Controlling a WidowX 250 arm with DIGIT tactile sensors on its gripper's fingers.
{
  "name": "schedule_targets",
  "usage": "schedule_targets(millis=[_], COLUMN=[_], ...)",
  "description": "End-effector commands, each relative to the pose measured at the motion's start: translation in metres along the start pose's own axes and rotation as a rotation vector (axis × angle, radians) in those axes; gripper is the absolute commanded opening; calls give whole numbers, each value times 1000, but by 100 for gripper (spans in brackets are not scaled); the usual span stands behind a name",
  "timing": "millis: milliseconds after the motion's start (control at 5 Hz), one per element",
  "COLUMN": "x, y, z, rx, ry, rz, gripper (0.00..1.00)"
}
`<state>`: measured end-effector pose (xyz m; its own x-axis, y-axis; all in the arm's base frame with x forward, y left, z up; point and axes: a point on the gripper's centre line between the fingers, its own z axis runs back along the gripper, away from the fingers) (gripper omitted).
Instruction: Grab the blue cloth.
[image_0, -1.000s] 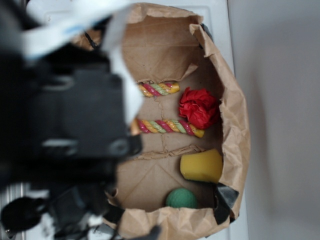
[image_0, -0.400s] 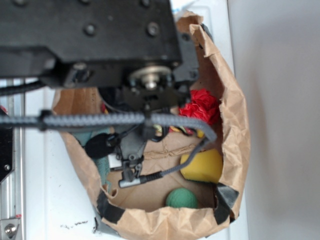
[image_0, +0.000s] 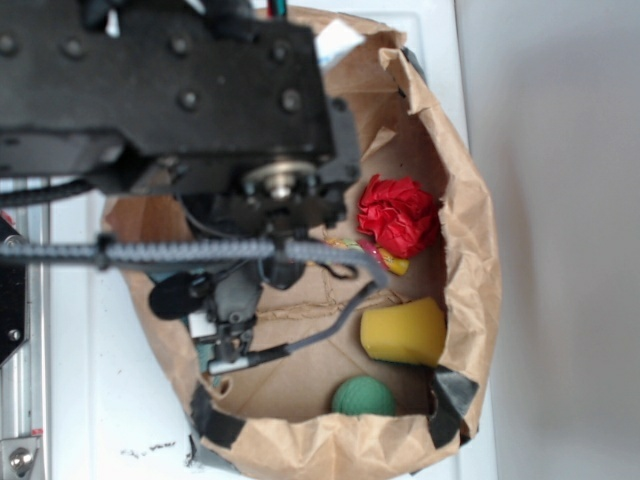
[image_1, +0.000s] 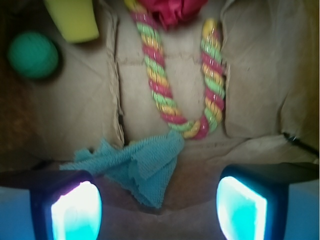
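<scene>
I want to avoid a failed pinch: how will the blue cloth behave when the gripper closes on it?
The blue cloth lies crumpled in folds with ragged edges, so it is probably floppy and would bunch and drape, not lift flat. It looks thin and light. Its fuzzy weave should grip, not slip. The gripper is open above it.

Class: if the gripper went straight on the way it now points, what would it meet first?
Probably the blue cloth, lying between the open gripper's fingers in the wrist view, nearer one finger. Depth is unclear; the bag floor lies under it.
</scene>
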<state>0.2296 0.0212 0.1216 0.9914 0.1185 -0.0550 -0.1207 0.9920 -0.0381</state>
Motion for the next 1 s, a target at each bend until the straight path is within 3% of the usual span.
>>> schedule_targets(millis=[0, 400, 800], x=[-1, 12, 11], y=[6, 8, 1], z=[-16, -44, -71], rx=[-26, -112, -75], ry=[-15, 57, 125], rz=[33, 88, 33], gripper=[100, 100, 100])
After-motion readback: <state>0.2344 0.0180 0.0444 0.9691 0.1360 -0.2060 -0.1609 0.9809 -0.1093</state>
